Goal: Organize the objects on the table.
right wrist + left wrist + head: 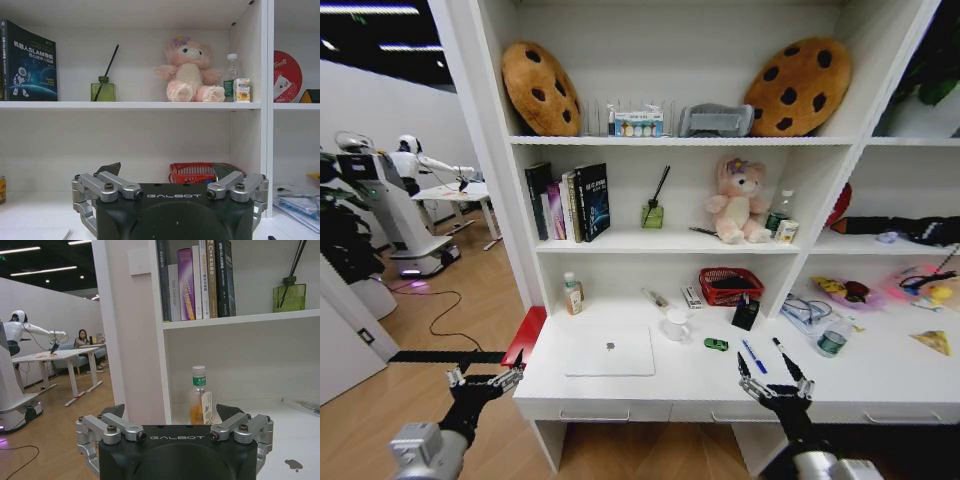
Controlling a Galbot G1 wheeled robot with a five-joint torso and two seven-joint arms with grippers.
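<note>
Just ahead of the right claw, a blue pen lies flat on the bench, its long side slanting away from the claw. Both claws are wide apart and hold nothing; the left claw hangs off the bench's left end. To pick the pen up well, I think the right claw should come down over its middle and pinch across its thin side.
</note>
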